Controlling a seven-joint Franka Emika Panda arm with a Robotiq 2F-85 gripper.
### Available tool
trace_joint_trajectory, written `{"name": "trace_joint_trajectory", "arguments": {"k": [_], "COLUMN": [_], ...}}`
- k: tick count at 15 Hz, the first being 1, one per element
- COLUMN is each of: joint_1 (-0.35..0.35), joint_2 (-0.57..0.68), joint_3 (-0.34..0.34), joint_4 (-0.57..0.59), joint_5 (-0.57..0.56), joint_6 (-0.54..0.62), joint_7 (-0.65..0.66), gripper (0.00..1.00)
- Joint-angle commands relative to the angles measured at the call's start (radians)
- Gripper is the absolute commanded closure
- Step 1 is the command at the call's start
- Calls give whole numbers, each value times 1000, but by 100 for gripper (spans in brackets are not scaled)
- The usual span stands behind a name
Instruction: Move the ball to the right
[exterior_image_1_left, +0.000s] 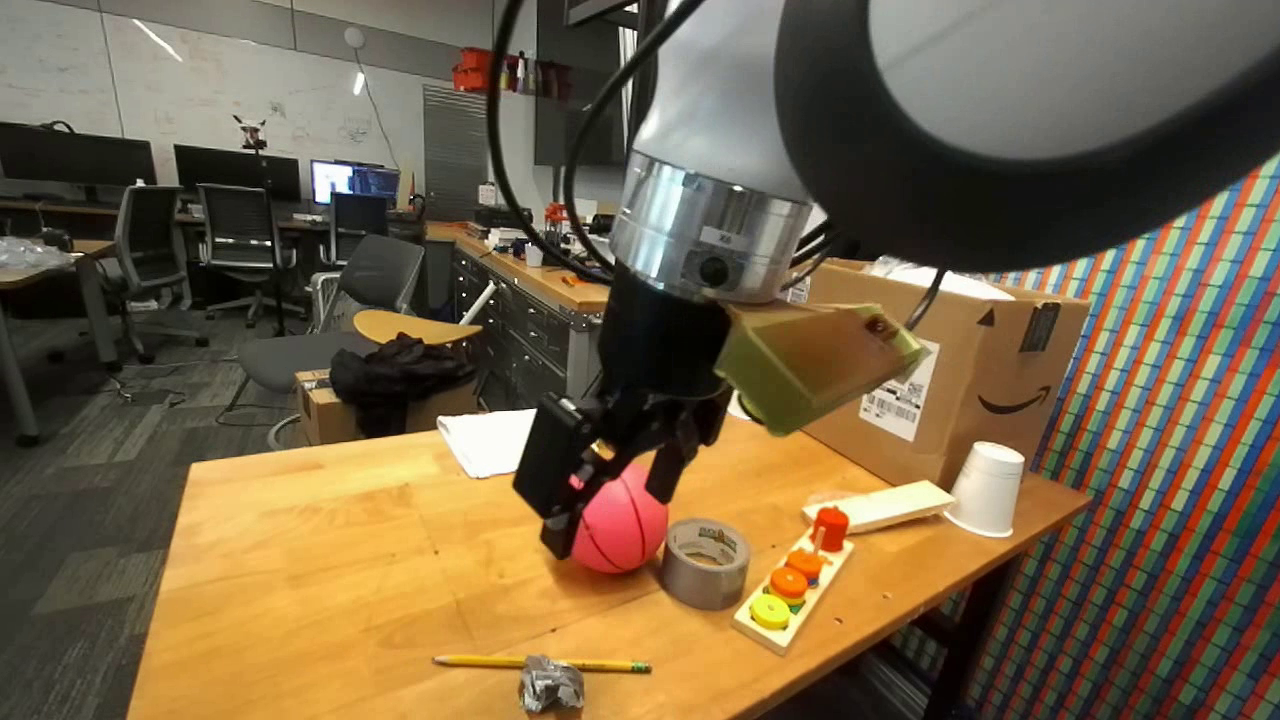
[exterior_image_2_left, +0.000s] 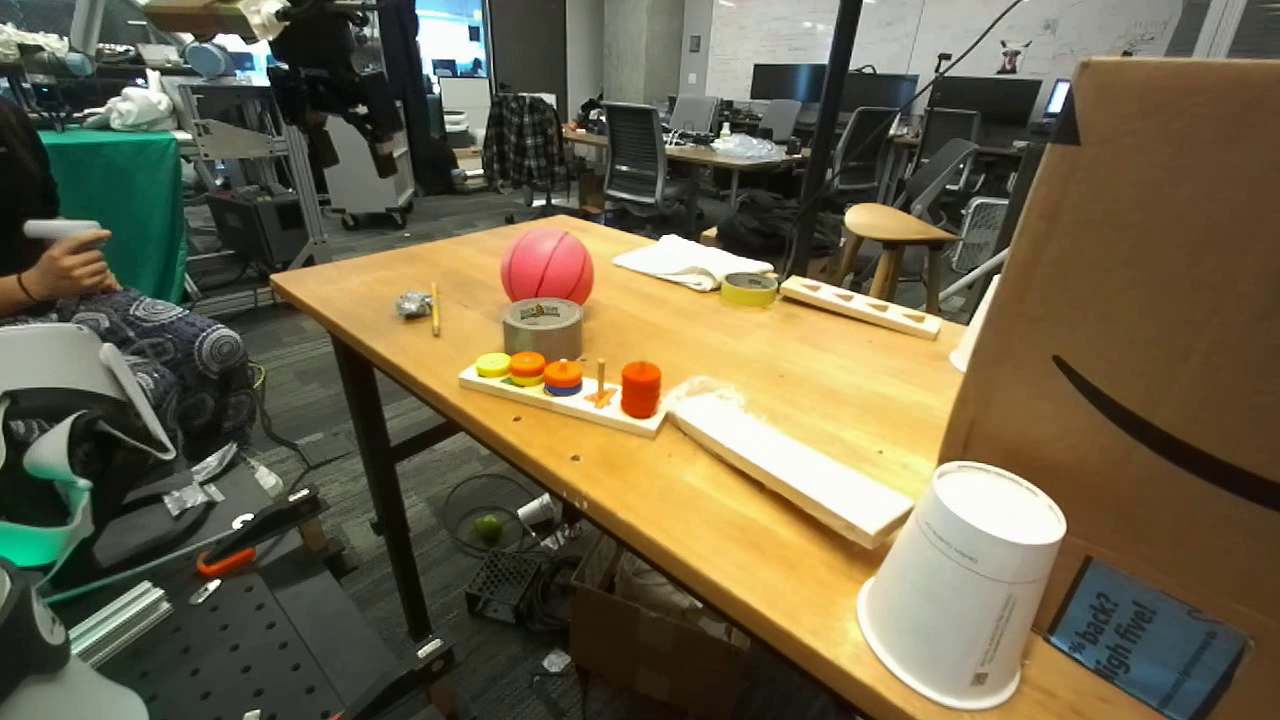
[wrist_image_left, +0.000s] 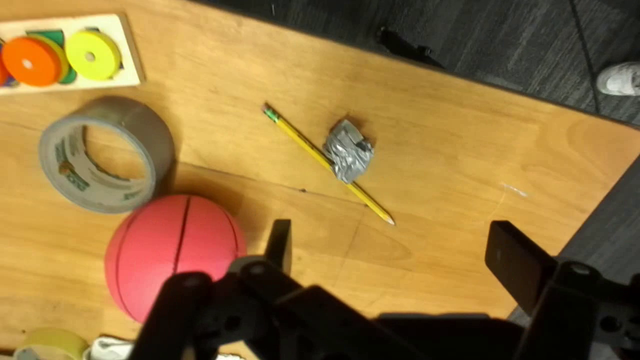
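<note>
The ball (exterior_image_1_left: 625, 520) is a pink-red basketball with dark seams, resting on the wooden table. It also shows in an exterior view (exterior_image_2_left: 547, 265) and at the left of the wrist view (wrist_image_left: 167, 250), partly covered there by a gripper finger. My gripper (wrist_image_left: 392, 242) is open, with its fingers wide apart and only bare wood seen between them. In an exterior view the gripper (exterior_image_2_left: 355, 155) hangs well above the table, apart from the ball. In an exterior view the gripper (exterior_image_1_left: 610, 510) overlaps the ball only along the line of sight.
A grey tape roll (wrist_image_left: 107, 155) stands right beside the ball. A ring-stacking toy (exterior_image_2_left: 565, 395), a pencil (wrist_image_left: 310, 147) with crumpled foil (wrist_image_left: 349, 151), a white cloth (exterior_image_2_left: 690, 262), a yellow tape roll (exterior_image_2_left: 748, 289), a white cup (exterior_image_2_left: 965, 590) and a cardboard box (exterior_image_1_left: 960, 390) are on the table.
</note>
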Motion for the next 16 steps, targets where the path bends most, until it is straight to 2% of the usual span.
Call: {"name": "trace_joint_trajectory", "arguments": {"k": [1,3,6,9,12,16], "joint_1": [-16,-19,-19,10,28,41], "joint_2": [166,269,438,575,673,735], "joint_3": [24,18,-1,-38,-71,-100], "joint_4": [121,200,358,484,555,579], "joint_5": [-94,-141,-211,-209,-170,-119], "joint_6": [100,128,108,59,4,-31], "joint_7": [15,8,20,7,2,2], "gripper": [0,0,0,0,0,0]}}
